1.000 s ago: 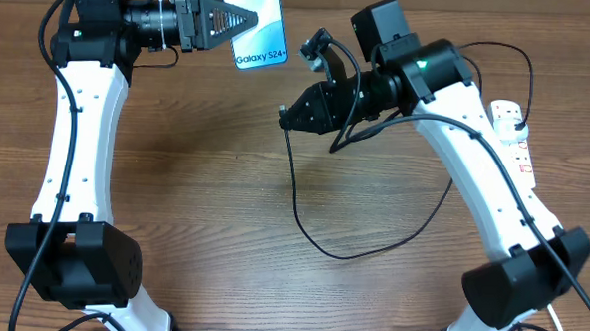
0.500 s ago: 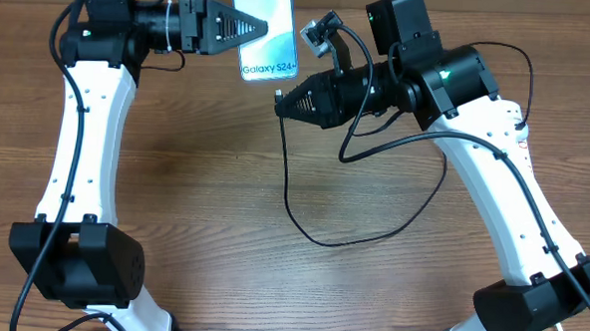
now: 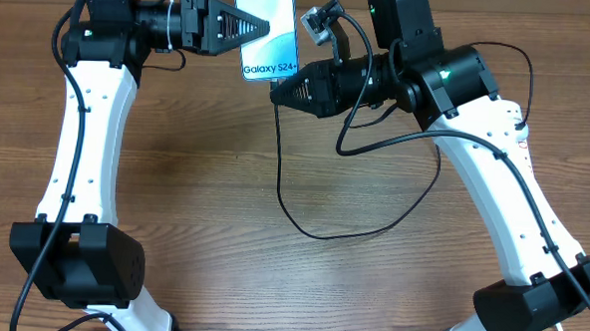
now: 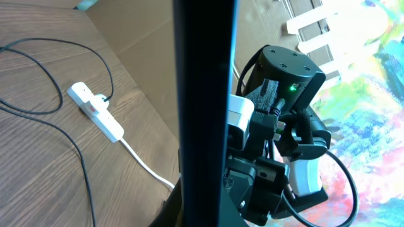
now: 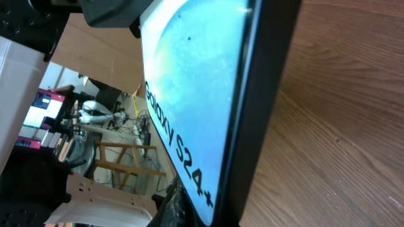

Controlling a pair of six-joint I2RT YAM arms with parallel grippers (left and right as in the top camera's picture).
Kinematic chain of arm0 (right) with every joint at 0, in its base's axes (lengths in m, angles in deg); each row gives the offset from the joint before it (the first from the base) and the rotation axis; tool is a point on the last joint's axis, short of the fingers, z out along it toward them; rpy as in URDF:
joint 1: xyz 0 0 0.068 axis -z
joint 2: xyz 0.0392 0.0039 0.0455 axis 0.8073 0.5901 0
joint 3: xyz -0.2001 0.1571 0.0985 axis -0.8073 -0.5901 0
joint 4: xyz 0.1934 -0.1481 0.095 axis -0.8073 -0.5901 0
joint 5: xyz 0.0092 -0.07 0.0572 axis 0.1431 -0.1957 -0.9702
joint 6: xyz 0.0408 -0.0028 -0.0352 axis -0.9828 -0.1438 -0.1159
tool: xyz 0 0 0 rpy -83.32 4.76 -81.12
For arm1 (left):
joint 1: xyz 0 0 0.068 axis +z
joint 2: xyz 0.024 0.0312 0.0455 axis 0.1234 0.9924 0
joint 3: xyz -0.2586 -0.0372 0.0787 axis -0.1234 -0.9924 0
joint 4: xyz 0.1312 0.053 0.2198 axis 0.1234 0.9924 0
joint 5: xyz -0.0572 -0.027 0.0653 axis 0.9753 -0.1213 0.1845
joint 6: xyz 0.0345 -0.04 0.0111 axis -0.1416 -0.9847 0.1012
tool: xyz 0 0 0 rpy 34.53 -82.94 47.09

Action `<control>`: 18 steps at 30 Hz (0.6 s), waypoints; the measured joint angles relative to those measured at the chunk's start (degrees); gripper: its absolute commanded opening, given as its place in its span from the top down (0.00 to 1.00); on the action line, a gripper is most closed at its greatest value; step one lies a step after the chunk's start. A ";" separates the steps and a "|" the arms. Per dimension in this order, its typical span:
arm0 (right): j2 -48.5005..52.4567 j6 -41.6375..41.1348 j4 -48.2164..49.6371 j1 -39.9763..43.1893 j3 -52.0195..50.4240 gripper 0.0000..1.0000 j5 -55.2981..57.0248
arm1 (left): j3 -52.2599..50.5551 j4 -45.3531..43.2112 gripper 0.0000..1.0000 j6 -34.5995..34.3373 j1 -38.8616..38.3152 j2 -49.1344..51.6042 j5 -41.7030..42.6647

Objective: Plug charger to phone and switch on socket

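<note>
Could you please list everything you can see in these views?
slim smartphone with lit blue screen: one, blue with dark edges, top centre, held aloft.
thin black charger cable: one, black, dangling beside the smartphone, looping across the centre.
white power strip with red switches: one, white, far right, lying flat.
brown wooden table: one, brown, beneath everything.
left gripper: one, black, shut on smartphone.
right gripper: one, black, shut on cable end.

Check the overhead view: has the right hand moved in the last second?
Yes. The right hand has risen, bringing the cable end nearer to the phone.
</note>
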 measured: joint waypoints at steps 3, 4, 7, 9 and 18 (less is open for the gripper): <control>-0.02 -0.55 0.20 0.02 0.00 0.96 -0.37 | 0.00 -2.71 0.96 -0.24 0.00 0.00 0.46; -0.02 -0.72 0.24 0.04 0.00 0.96 -0.74 | 0.00 -3.78 0.96 -0.70 0.00 0.00 0.59; 0.00 -0.90 0.26 0.11 0.00 0.96 -1.70 | 0.00 -5.14 0.96 -1.62 0.00 0.00 0.57; -0.02 -1.05 0.26 0.11 0.00 0.96 -2.23 | 0.00 -5.66 0.96 -2.25 0.00 0.00 0.57; 0.00 -1.05 1.25 0.11 0.00 0.96 -3.58 | 0.00 -5.70 0.96 -3.74 0.00 0.00 0.57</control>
